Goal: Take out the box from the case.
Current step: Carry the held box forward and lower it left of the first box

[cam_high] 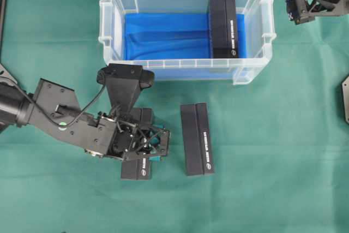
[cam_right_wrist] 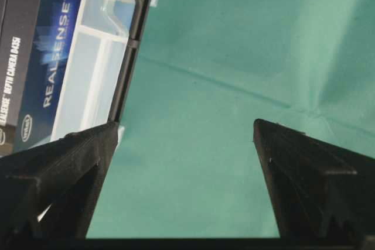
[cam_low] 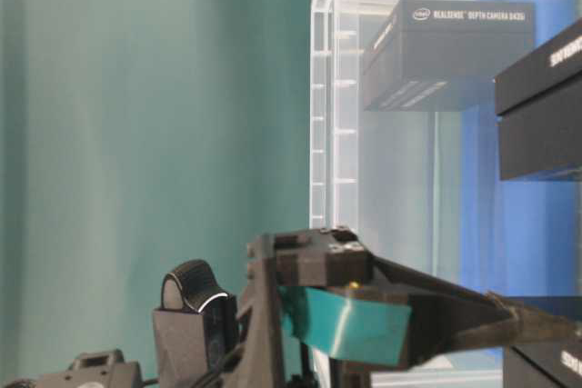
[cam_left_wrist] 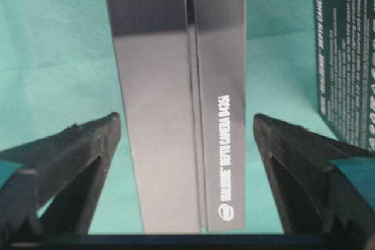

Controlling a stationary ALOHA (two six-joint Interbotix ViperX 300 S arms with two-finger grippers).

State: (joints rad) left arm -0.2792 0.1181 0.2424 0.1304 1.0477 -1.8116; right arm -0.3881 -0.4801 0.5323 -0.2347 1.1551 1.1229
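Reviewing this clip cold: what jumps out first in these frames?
The clear case with its blue lining sits at the top of the green cloth, one black box inside against its right wall. Below it two more black boxes lie on the cloth: one in the open, the other under the left gripper, whose jaws stand open on either side of it. The right gripper, also open, hangs off by the case's right end.

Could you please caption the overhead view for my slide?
Left gripper open over a box on the cloth; another box remains in the case.
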